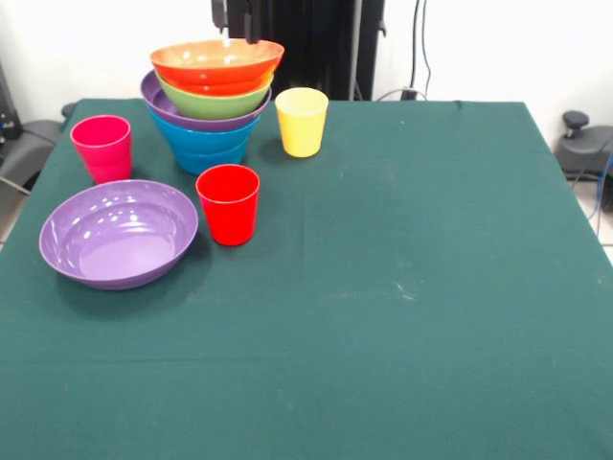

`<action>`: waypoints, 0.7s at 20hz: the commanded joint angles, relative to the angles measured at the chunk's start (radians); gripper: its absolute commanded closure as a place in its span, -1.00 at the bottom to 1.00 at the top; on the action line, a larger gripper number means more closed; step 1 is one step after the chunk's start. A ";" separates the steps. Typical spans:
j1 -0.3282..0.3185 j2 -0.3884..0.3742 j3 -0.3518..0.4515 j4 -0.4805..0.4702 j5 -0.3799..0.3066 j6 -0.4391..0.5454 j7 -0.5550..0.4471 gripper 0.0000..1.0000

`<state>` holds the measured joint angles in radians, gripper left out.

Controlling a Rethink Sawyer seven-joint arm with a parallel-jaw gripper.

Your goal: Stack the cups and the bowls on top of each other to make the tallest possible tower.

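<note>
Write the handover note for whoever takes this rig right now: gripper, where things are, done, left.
Gripper: only dark parts at the top edge above the tower; it is open.
Done: orange bowl on green, purple and blue bowls, nested.
Loose on the table: purple bowl in front of the tower, pink cup, red cup, yellow cup, all upright.
Left: add these four.

Glossy plastic bowls (213, 91) and cups (228, 203); matt cloth table (402, 287).
</note>
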<state>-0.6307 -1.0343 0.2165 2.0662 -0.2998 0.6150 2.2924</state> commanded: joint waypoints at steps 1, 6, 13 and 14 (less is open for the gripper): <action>0.064 0.106 0.097 -0.075 -0.027 -0.015 -0.056 -1.00; 0.087 0.165 0.110 -0.209 -0.009 0.082 -0.076 -1.00; 0.099 0.260 0.135 -0.398 -0.020 0.189 -0.133 -1.00; 0.099 0.270 0.139 -0.425 -0.023 0.213 -0.146 -1.00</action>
<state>-0.5529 -0.8817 0.2725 1.8272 -0.3004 0.6823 2.2924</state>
